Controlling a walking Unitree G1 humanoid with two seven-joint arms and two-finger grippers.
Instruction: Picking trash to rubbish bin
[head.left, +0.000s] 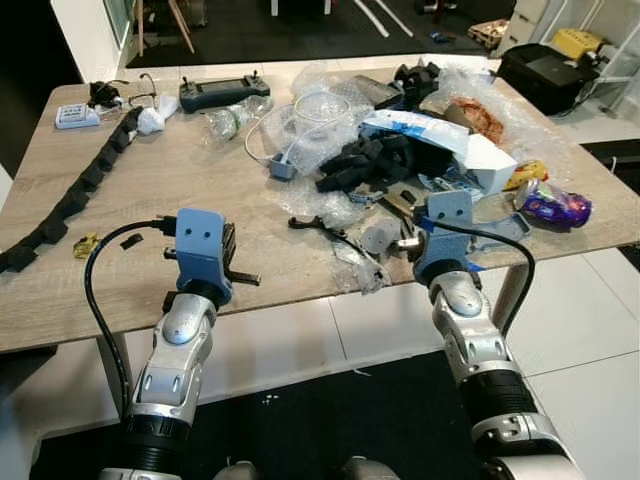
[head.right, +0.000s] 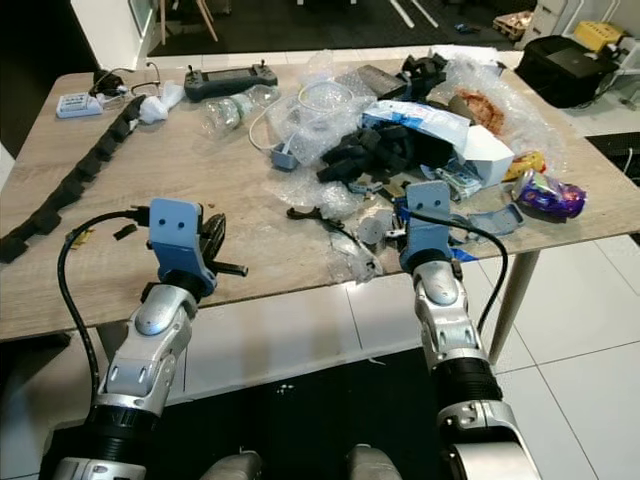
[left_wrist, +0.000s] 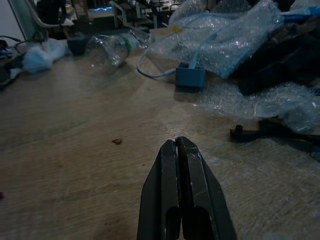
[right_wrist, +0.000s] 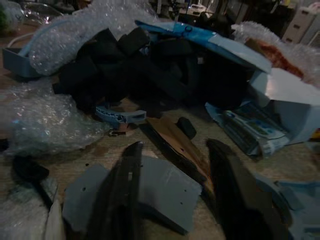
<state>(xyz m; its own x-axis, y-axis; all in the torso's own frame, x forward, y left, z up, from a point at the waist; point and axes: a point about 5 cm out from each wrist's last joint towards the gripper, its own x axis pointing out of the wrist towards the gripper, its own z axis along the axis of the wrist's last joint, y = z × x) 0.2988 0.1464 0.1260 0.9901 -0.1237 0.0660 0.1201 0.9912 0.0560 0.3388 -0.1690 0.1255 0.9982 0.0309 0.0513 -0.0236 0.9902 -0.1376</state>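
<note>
Wooden worktop is covered at its right half by a trash heap: bubble wrap, black foam pieces, a white-blue box. A black foam strip is laid along the left side. Left hand is held low over bare wood, fingers pressed together, empty. Right hand is spread above a grey flat piece at the heap's near edge.
</note>
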